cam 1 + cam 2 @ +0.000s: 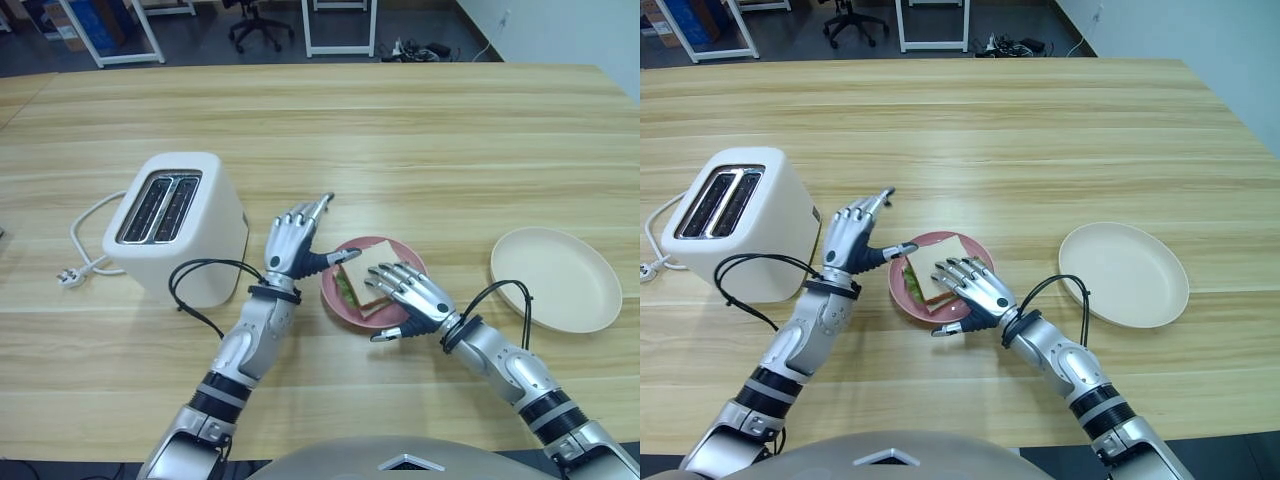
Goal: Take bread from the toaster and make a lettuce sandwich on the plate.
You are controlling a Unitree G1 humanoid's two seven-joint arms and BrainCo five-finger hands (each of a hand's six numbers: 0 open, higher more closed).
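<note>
- Left eye view – a white toaster (185,225) stands on the left of the wooden bench (420,130), slots facing up.
- Just right of it, the left robot hand (296,238) is open and holds nothing; its fingers point far and its thumb reaches toward the near pink plate (388,244).
- The sandwich (356,272) lies on that pink plate.
- The right robot hand (412,292) rests flat on the top slice, fingers spread, not closed around anything.
- Right eye view – a strip of green lettuce (914,284) shows at the sandwich's left edge, under the bread.
- A cream plate (1125,272) sits on the right, well apart from the pink one.
- The toaster's white cord (652,225) trails off to the left.
</note>
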